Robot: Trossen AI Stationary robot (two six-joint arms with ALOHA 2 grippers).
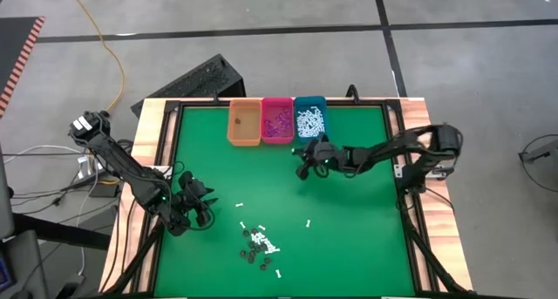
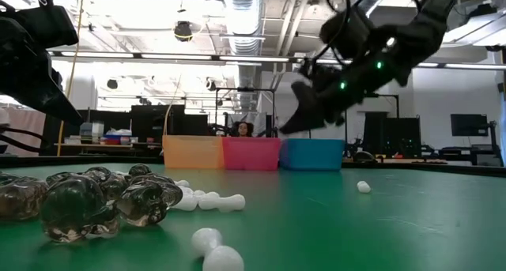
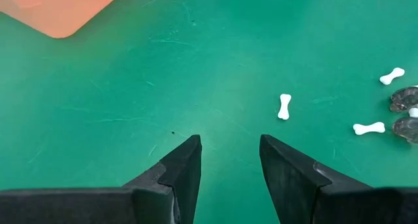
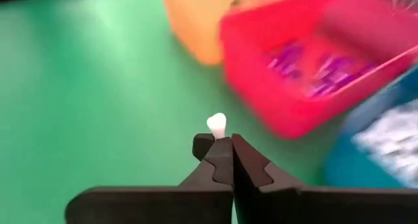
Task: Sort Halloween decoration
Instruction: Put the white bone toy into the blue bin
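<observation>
Small white bone-shaped pieces and dark clear bits of Halloween decoration (image 1: 260,244) lie in a loose pile on the green mat near its front edge, with a few bones (image 3: 284,106) scattered apart. My right gripper (image 4: 222,142) is shut on one white bone piece (image 4: 216,125), raised above the mat just in front of the pink bin (image 1: 278,120). My left gripper (image 3: 228,149) stands open over bare mat at the left, near the pile. My right gripper pinches the white bone piece between its two fingertips (image 4: 210,147), only at their free ends. One knobbed end (image 4: 216,124) sticks out past the tips. The piece is lifted clear of the mat, with the fingers slanting down toward the bins.
Three bins stand side by side at the mat's far edge: orange (image 1: 245,123), pink, and teal (image 1: 309,118). The teal one holds many white pieces, the pink one purple bits. A raised frame borders the mat (image 1: 288,203).
</observation>
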